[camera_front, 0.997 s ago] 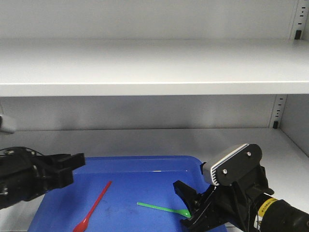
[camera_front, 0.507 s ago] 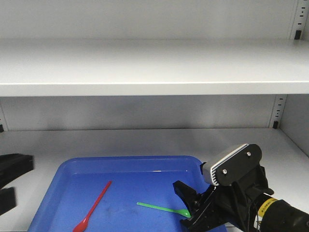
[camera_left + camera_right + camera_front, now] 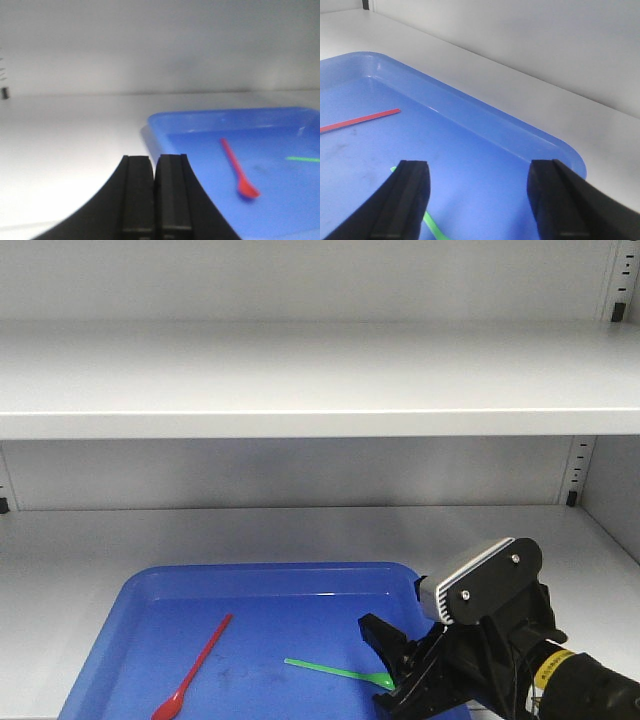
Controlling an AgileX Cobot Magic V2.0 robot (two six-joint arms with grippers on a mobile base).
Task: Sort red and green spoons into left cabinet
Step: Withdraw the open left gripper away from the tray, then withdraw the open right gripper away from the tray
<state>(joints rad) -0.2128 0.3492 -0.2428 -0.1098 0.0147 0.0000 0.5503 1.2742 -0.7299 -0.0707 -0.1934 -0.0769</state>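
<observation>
The thin bright red plastic spoon (image 3: 192,667) lies flat inside a shallow blue plastic tray (image 3: 265,578), its handle running up and to the right and its small oval bowl toward the tray's near left corner. Near it, to the right, the thin bright green plastic spoon (image 3: 338,672) also lies flat on the tray floor, handle pointing left, its bowl close under the right gripper (image 3: 392,668). The two spoons are apart, not touching. The tray sits on the lower flat shelf of the light grey metal cabinet (image 3: 300,380), with another shelf above and slotted uprights at the sides.

The right gripper hangs over the tray's right end with its black fingers (image 3: 405,200) spread wide, the green handle showing between them and nothing grasped. In the left wrist view, the left gripper (image 3: 154,165) has its two black fingers pressed together with nothing between them, drawn back in front of the shelf and pointing toward the tray's left edge.
</observation>
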